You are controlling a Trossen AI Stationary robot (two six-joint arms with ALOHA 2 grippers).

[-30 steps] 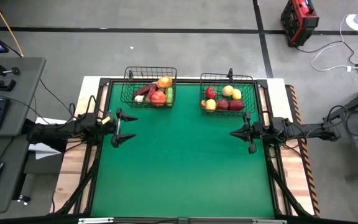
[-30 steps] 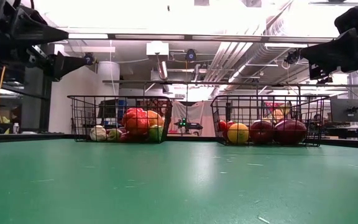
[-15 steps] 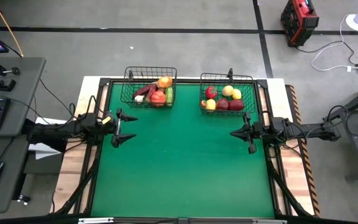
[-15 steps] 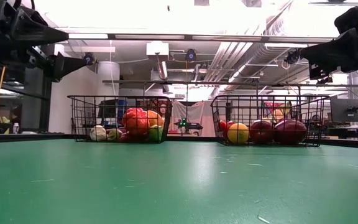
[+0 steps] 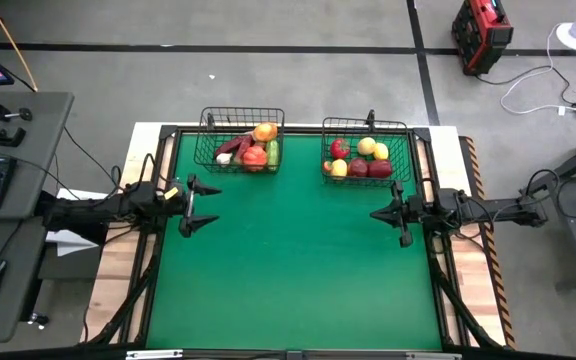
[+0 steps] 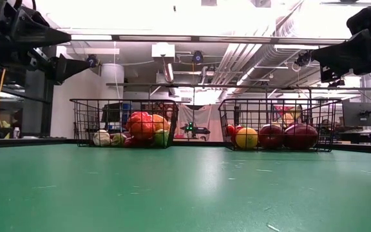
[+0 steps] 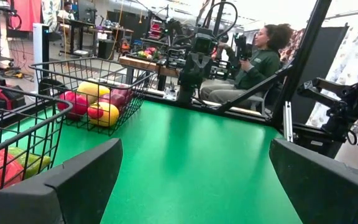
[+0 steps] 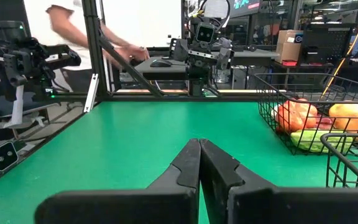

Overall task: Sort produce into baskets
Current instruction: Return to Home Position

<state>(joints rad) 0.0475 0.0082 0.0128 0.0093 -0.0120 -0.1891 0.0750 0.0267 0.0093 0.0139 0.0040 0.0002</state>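
Note:
Two black wire baskets stand at the table's far edge. The left basket (image 5: 240, 140) holds orange, red, green, maroon and white produce (image 5: 255, 150). The right basket (image 5: 366, 148) holds red, yellow and dark maroon produce (image 5: 360, 160). My left gripper (image 5: 194, 206) hovers open at the table's left edge, level, fingers (image 7: 86, 180) wide apart with nothing between them. My right gripper (image 5: 376, 213) hovers shut at the right edge, level, its fingertips (image 8: 199, 149) together, holding nothing.
The green mat (image 5: 298, 260) lies bare between the arms and toward the near edge. A black frame (image 5: 163, 135) borders the table. A person (image 7: 253, 59) sits beyond the right side; another person's hand (image 8: 126, 50) shows beyond the left side by a desk.

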